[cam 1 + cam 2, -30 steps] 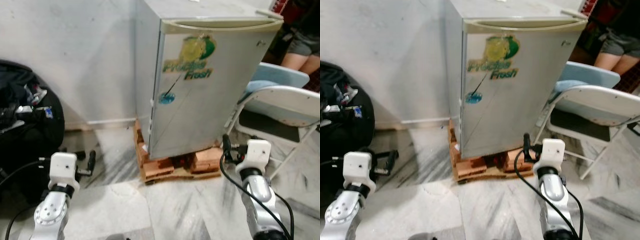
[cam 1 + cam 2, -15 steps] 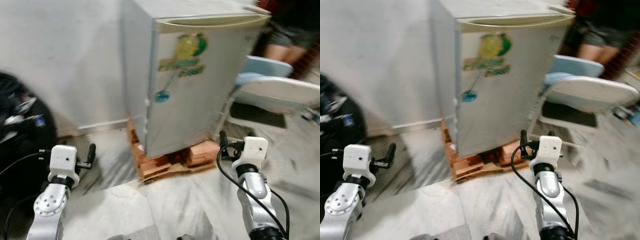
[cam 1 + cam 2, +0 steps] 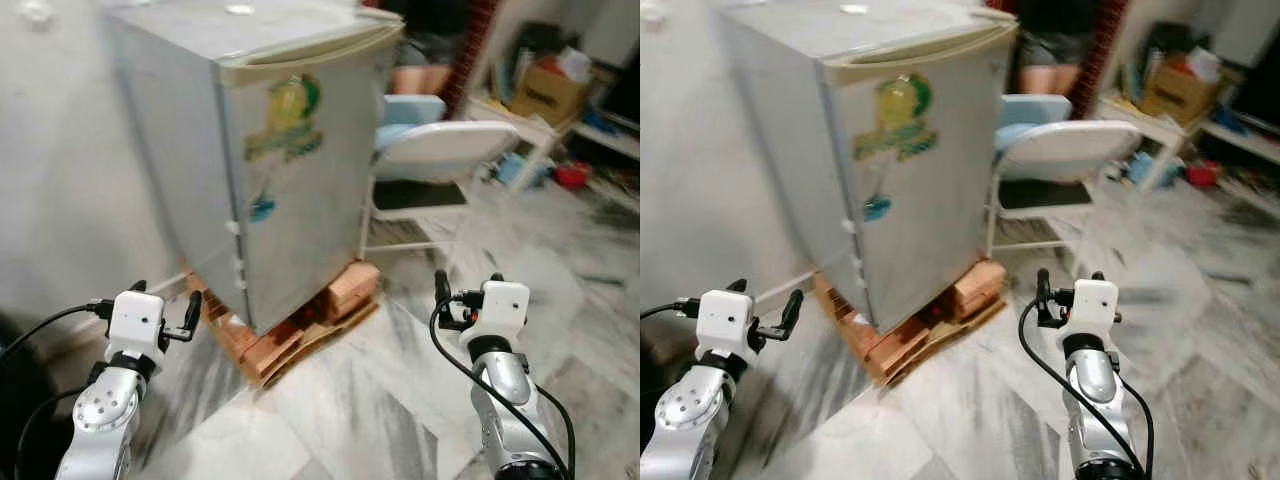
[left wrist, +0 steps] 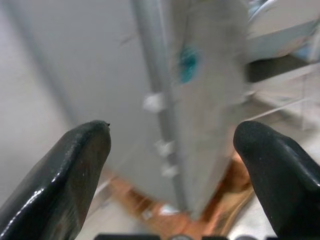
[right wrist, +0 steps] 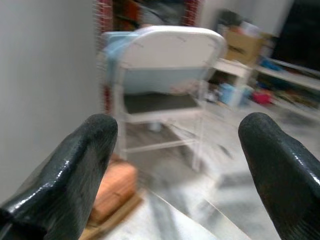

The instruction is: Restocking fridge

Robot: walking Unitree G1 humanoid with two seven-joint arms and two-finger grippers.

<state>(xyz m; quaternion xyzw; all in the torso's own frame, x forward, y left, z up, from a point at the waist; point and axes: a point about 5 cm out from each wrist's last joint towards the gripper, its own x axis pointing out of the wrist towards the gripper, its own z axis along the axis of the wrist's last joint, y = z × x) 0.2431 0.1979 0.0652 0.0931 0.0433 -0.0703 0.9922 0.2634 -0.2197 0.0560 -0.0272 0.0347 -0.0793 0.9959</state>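
1. The room has a grey and white marble floor point(image 3: 370, 400). A pale wall is at the left of the frame, and shelves with boxes point(image 3: 545, 85) are blurry at the upper right.
2. The small grey fridge point(image 3: 270, 160) stands in the upper middle of the frame. Its door is closed. It sits on a low wooden pallet point(image 3: 300, 325).
3. A white folding chair point(image 3: 440, 155) is just beside the fridge on the right. A person's legs point(image 3: 420, 75) show behind it.
4. What could go wrong: the picture is blurry, so the robot may be moving. It could bump the pallet or the chair, since both are near.
5. The left gripper point(image 3: 165, 310) is at the lower left and the right gripper point(image 3: 455, 295) at the lower right. Both are held up in front, spread apart and holding nothing.
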